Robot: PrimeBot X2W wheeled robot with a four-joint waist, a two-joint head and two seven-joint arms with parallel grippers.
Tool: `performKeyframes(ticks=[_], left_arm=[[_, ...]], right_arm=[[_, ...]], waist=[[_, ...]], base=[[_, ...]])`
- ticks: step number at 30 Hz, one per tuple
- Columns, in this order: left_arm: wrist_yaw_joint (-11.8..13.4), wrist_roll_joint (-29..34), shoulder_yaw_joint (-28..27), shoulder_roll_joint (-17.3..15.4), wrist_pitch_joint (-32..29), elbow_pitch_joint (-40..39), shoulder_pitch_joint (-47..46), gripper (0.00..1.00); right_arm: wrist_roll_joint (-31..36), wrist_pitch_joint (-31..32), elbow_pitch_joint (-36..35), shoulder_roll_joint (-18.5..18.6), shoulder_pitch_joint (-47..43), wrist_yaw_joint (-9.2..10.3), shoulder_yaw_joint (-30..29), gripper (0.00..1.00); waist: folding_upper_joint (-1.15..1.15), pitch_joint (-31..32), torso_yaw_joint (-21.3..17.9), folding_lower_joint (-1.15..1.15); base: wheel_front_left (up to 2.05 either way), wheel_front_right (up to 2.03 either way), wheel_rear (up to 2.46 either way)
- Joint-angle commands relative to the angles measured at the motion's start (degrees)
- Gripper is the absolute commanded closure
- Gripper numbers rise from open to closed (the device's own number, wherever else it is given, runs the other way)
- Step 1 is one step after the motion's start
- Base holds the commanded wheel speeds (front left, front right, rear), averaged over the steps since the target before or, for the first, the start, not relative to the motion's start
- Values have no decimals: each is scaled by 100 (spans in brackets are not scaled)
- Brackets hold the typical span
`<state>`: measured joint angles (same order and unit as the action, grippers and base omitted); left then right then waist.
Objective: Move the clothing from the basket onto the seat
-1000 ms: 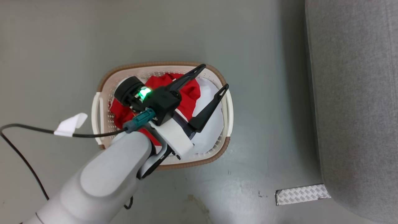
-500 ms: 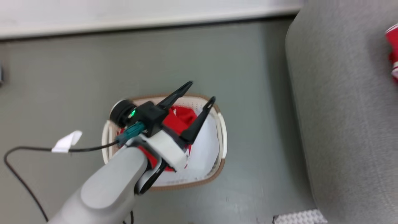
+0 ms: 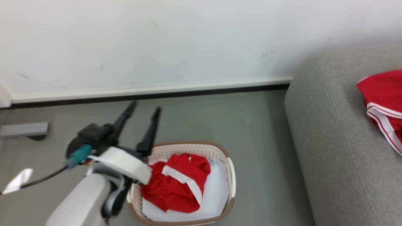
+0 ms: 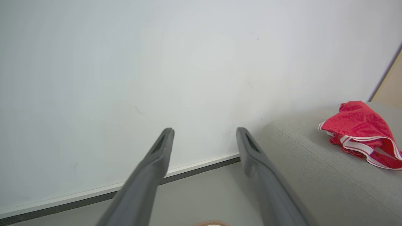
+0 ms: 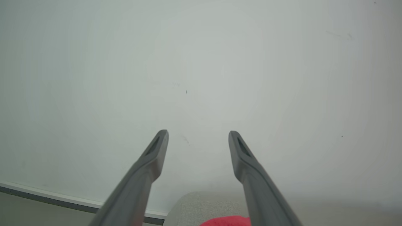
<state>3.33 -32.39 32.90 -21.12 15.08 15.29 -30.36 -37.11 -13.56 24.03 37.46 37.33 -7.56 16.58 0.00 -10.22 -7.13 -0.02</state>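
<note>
One bright red garment (image 3: 176,185), crumpled, with a broad white band folded across it, lies in the cream, brown-rimmed basket (image 3: 194,144) on the grey floor (image 3: 257,125), on top of a plain white sheet (image 3: 216,191). A second red garment (image 3: 383,94), edged with white bands and thin striped trim, lies bunched on the grey seat (image 3: 329,150). The left fingers (image 3: 152,127) are spread wide and empty beside the basket, and the right fingers (image 5: 150,163) are equally parted, holding nothing, over the seat's edge.
</note>
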Motion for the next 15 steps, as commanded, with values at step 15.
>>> performKeyframes(ticks=[15], left_arm=[[602, 579, -1501, -189, 9, -179, 1706, 0]], right_arm=[[993, -164, -1448, -1441, -2176, 15, -584, 0]], waist=[[0, 920, 693, 2]], base=[[0, 0, 0]])
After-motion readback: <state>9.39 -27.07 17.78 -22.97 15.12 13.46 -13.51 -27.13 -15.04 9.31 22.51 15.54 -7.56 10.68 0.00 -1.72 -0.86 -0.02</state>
